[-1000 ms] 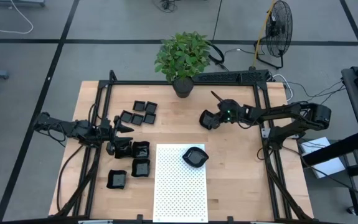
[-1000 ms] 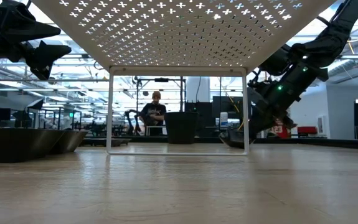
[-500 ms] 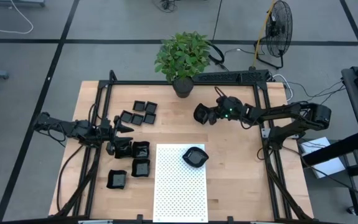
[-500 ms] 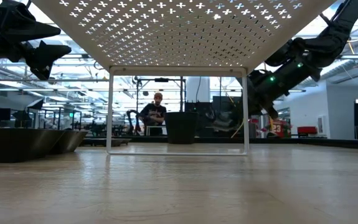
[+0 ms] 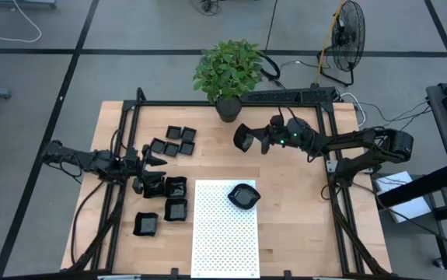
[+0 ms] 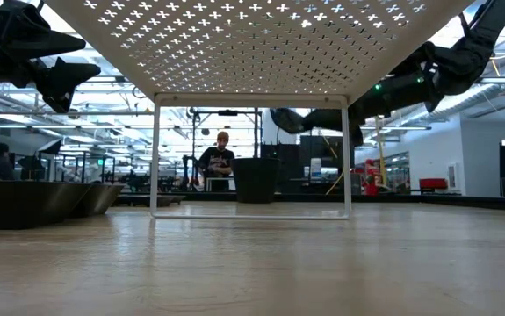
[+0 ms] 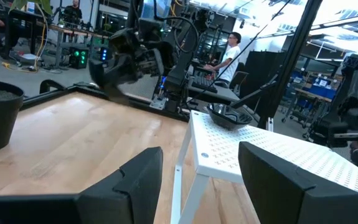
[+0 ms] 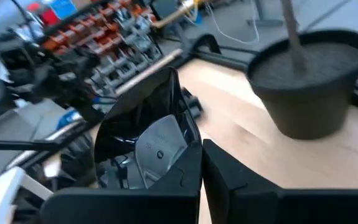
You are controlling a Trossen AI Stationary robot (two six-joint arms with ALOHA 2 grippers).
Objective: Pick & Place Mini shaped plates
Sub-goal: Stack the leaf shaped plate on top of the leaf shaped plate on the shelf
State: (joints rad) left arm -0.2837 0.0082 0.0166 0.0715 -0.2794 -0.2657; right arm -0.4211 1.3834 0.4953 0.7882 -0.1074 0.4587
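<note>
Plates of glossy black, small and shallow with raised rims, lie grouped on your pale wooden counter (image 5: 301, 194) toward nine o'clock: a cluster of square ones (image 5: 173, 141) farther back and a few more (image 5: 167, 198) nearer the front beside the white dotted rectangular stand (image 5: 223, 233). One rounded black plate (image 5: 244, 195) sits on that stand's far corner. Your right claw (image 5: 256, 140) is raised above the counter at about twelve o'clock, just beside the dark pot of the green leafy plant (image 5: 227, 74), its fingers closed on another small glossy black plate (image 8: 147, 134), tilted on edge. Your left claw (image 5: 158, 160) hangs at nine o'clock over the plates, fingers (image 7: 132, 180) half open and holding nothing.
</note>
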